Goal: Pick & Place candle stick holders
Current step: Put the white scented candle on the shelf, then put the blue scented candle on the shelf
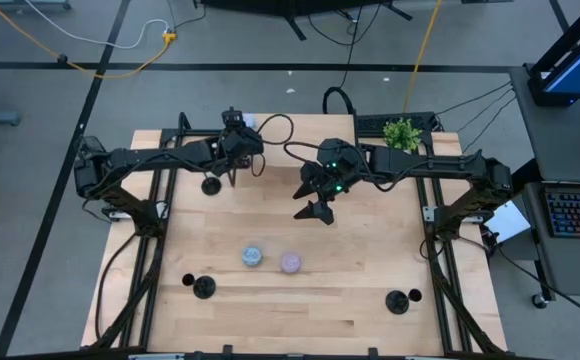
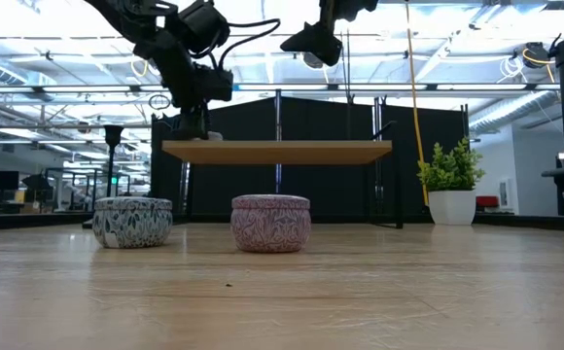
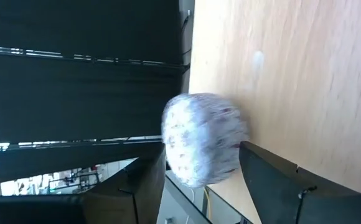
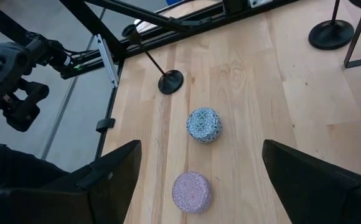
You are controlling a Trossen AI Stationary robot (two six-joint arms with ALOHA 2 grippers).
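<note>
Three black candle stick holders stand on their disc bases: one at the far left (image 1: 211,185) (image 2: 114,156), one at the near left (image 1: 203,287) (image 4: 170,81), one at the near right (image 1: 398,300). No gripper touches them. My left gripper (image 1: 238,120) (image 3: 200,162) (image 2: 193,117) is raised over the table's far edge, shut on a pale patterned tin (image 1: 249,122) (image 3: 202,146). My right gripper (image 1: 313,198) (image 4: 199,155) hangs open above the table's middle with nothing between its fingers. My left gripper has the pale tin between its two fingers, one on each side of its round wall (image 3: 233,155). The fingers point toward the far edge, slanting a little downward. The tin is lifted clear of the table.
A blue tin (image 1: 252,257) (image 4: 203,124) and a purple tin (image 1: 291,263) (image 4: 192,191) stand side by side near the table's middle. A potted plant (image 1: 402,132) stands at the far right edge. Black frame rails (image 1: 160,200) run along both table sides.
</note>
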